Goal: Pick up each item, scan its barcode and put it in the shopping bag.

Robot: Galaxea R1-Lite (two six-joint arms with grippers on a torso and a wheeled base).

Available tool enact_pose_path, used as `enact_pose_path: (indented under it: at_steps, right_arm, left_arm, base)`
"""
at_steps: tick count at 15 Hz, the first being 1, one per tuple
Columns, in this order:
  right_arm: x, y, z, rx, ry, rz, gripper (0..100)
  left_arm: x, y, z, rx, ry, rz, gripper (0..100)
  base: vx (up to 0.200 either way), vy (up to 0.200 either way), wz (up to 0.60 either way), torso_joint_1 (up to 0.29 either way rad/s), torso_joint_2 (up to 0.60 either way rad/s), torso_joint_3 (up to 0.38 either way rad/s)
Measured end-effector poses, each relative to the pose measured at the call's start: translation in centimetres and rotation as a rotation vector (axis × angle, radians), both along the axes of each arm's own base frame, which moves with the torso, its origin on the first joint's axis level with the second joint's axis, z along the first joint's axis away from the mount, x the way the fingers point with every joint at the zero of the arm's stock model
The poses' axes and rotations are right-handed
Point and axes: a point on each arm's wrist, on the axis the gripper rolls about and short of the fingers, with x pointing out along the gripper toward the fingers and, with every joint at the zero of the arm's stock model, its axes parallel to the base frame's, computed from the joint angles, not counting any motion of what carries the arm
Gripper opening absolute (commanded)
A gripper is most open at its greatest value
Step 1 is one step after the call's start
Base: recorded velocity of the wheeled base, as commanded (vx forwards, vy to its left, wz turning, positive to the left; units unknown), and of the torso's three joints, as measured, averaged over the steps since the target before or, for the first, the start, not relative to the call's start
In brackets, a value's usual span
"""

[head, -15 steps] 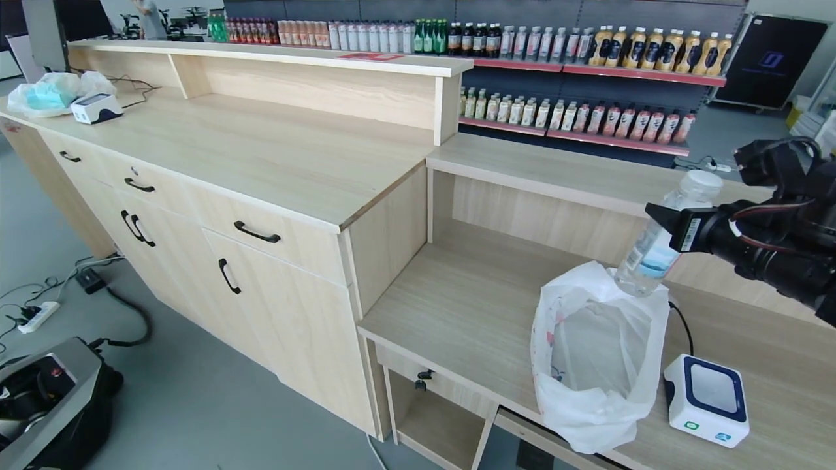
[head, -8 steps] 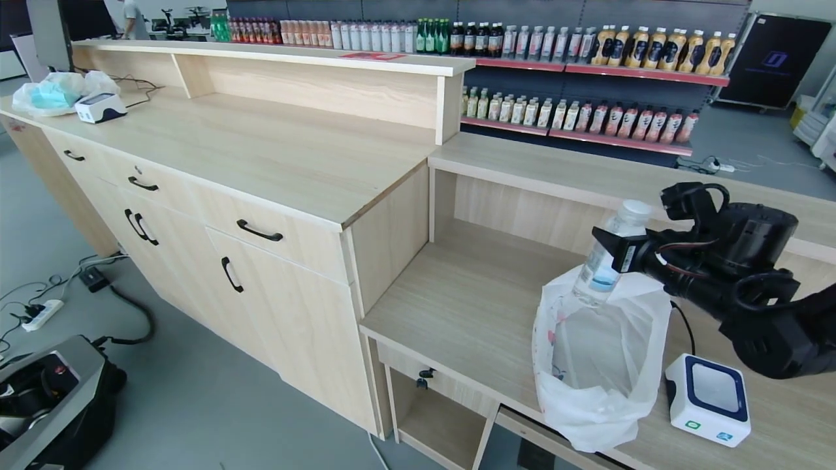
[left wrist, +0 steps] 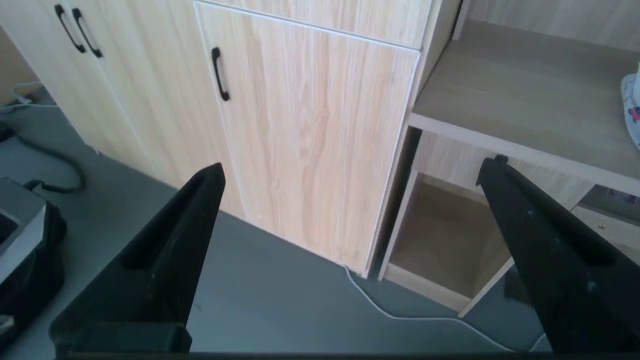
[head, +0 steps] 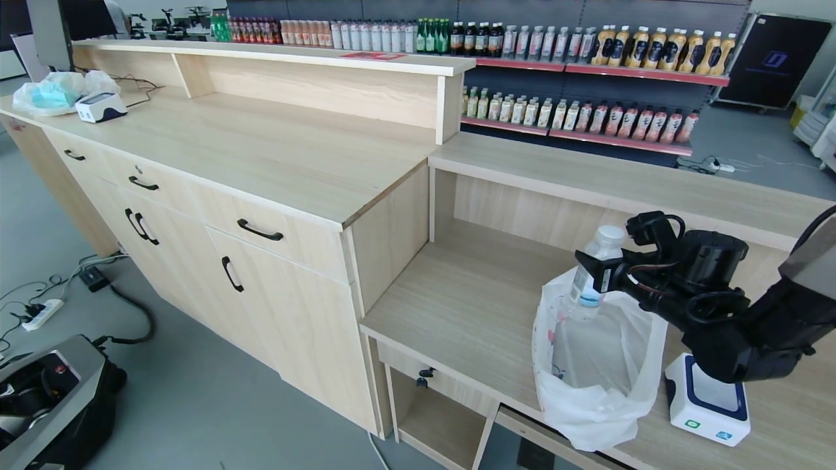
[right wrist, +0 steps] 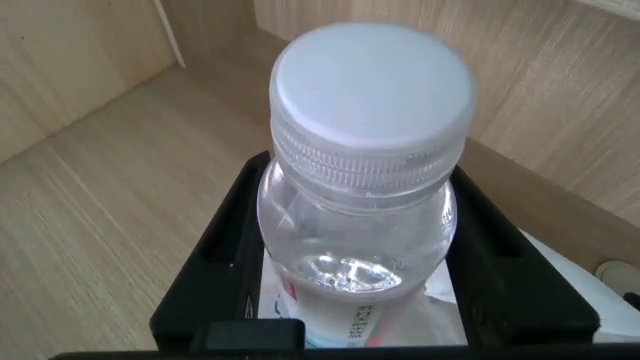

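Note:
A clear water bottle (head: 591, 274) with a white cap (right wrist: 372, 92) stands upright in my right gripper (head: 597, 269), which is shut on it. The bottle's lower end is down inside the open white shopping bag (head: 597, 356) on the low counter (head: 470, 294). In the right wrist view the black fingers (right wrist: 225, 265) clamp the bottle (right wrist: 358, 235) on both sides below its neck. A white and blue barcode scanner (head: 708, 401) lies right of the bag, partly under my right arm. My left gripper (left wrist: 350, 260) is open, its fingers (left wrist: 165, 255) wide apart above the floor beside the cabinet.
A taller wooden counter (head: 261, 150) with drawers and doors stands to the left, with a second scanner (head: 98, 108) and a bag (head: 52, 91) at its far end. Shelves of bottled drinks (head: 575, 72) line the back. Cables and a power strip (head: 39, 313) lie on the floor.
My right arm has carried the bottle left and down, from above the bag's far right edge into the bag. The left arm's motion cannot be judged.

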Motion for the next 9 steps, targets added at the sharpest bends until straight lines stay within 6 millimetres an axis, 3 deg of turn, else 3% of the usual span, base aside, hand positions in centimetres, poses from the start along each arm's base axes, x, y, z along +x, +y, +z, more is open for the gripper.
enact_pose_path:
  at_steps: [9]
  right_arm:
    - [2.1,-0.2,-3.8,-0.038,0.033,-0.004,0]
  left_arm:
    - [0.0,0.0,0.0,0.000,0.000,0.000,100]
  base:
    - [0.000,0.000,0.00,0.000,0.00,0.000]
